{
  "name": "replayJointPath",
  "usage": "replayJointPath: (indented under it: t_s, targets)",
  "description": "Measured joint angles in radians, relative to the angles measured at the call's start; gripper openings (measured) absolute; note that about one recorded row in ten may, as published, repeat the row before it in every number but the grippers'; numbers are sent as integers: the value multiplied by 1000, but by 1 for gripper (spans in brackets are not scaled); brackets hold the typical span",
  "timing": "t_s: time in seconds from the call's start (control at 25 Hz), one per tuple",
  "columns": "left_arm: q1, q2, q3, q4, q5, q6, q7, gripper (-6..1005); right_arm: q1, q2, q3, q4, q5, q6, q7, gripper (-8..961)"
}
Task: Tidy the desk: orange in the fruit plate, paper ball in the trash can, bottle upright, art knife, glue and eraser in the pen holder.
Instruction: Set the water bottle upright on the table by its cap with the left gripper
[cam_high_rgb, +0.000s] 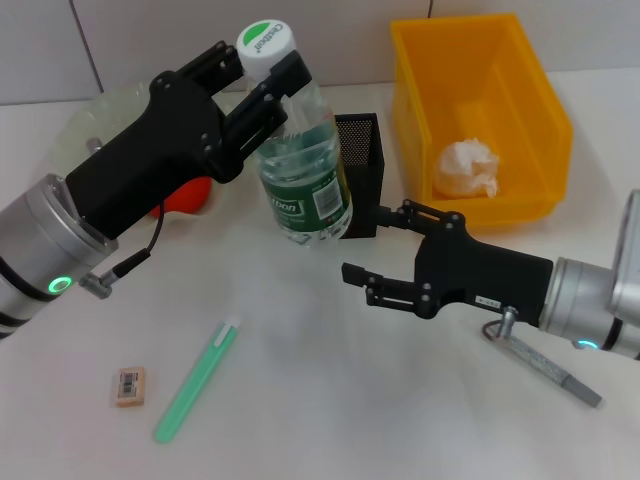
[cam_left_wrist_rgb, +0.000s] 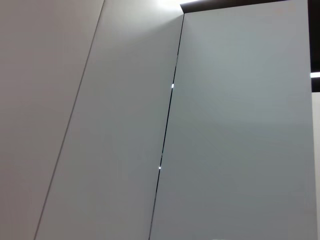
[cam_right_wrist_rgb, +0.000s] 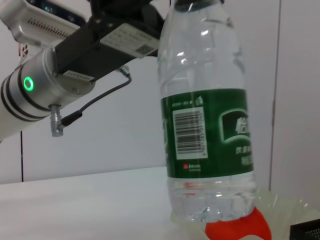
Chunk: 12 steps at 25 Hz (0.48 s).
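nearest the robot, at about seven o'clock on the white surface (cam_high_rgb: 330, 420), a small tan eraser (cam_high_rgb: 129, 386) lies flat, and just beside it toward six o'clock a green glue stick (cam_high_rgb: 195, 381) lies slanted, its pale cap end pointing away from the robot. at four o'clock a grey art knife (cam_high_rgb: 545, 367) rests on the surface, partly under the right arm's wrist.

a little farther out, the right tool (cam_high_rgb: 364, 243) hovers low near the centre at about three o'clock, its two black fingers spread wide apart with nothing between them; the far fingertip lies close to the foot of the black mesh pen holder (cam_high_rgb: 359, 174).

at the centre, toward twelve o'clock, the clear water bottle (cam_high_rgb: 303, 170) with a green label is held upright above the surface, white cap on top. the left tool (cam_high_rgb: 268, 85) reaches in from nine o'clock and pinches the bottle around its neck and shoulder, just below the cap. the pen holder stands just beside the bottle, on its right.

at ten o'clock, behind the left arm, the orange (cam_high_rgb: 186, 195) sits in the pale fruit plate (cam_high_rgb: 100, 120). farthest, at one to two o'clock, the yellow trash can (cam_high_rgb: 520, 90) holds the crumpled paper ball (cam_high_rgb: 467, 168).
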<state>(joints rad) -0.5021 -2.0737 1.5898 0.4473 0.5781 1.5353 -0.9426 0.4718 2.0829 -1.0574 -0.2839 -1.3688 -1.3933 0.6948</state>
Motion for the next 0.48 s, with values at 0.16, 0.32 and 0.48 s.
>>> replayJointPath:
  t_s: [0.16,0.32,0.48]
  targets:
    - [9,1,-8,-3,0,-2,8,503,-26,-2,13,-26,0,-21,0,763]
    - [12,1,-12,-6,2,-2,15,504,-46,-1,38,-44,1,-42,0,763]
    - [20,1,-13,-7,6,-4,22,506,-55,-2,54,-46,1,-47,0,764]
